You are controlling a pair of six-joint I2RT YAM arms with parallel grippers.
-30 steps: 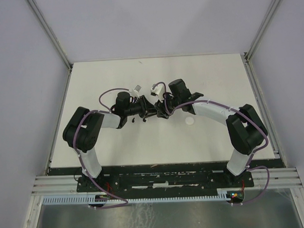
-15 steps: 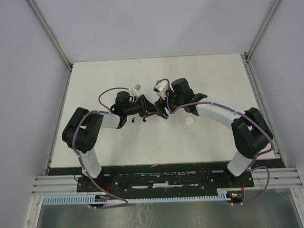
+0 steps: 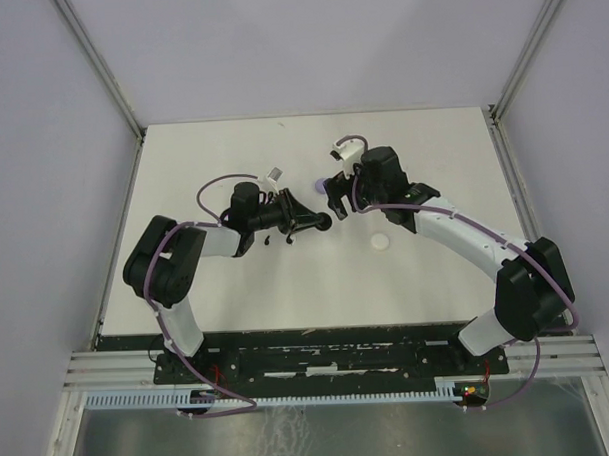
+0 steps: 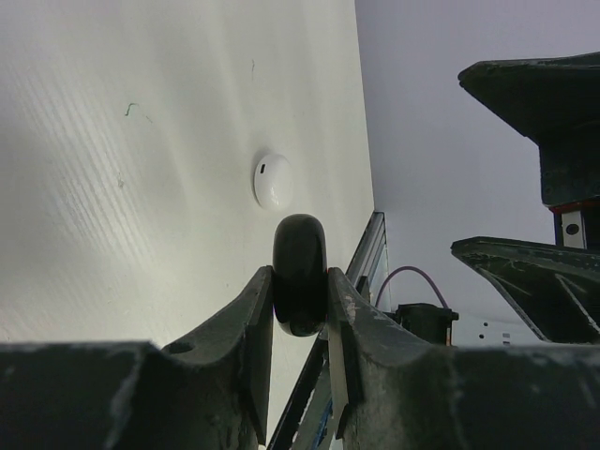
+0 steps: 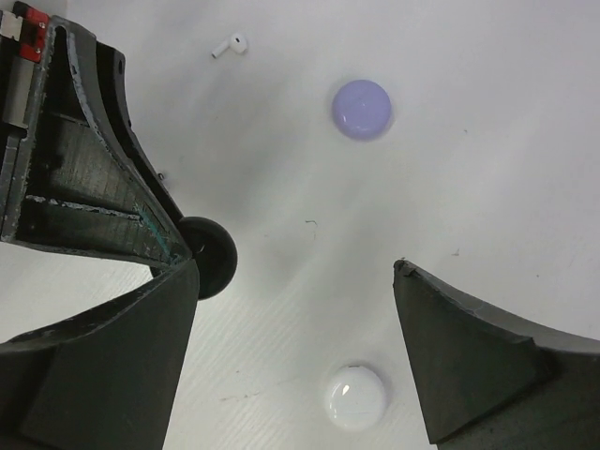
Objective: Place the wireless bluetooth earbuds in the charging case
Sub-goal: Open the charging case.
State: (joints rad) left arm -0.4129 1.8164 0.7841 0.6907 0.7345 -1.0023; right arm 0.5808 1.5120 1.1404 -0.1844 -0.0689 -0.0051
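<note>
**Left gripper clamps the black disc, right gripper spread wide**

Your left gripper (image 4: 300, 286) is closed hard on a glossy black round disc (image 4: 300, 246), pinching it edge-on between both fingers. Past it in the left wrist view, a smooth white round disc (image 4: 273, 181) lies flat on the matte white table (image 4: 112, 187).

Further right, your right gripper (image 5: 292, 272) holds nothing, and its fingers stand far apart. Its own left finger is just beside the black disc.

In its wrist view, the tiny white stemmed earbud (image 5: 230, 44) lies loose on the bare table at the upper left, touching none of the discs. A lilac round disc (image 5: 362, 109) sits to the right of the earbud and apart from it. The white disc is near the bottom edge of that view, between the spread fingers.
</note>
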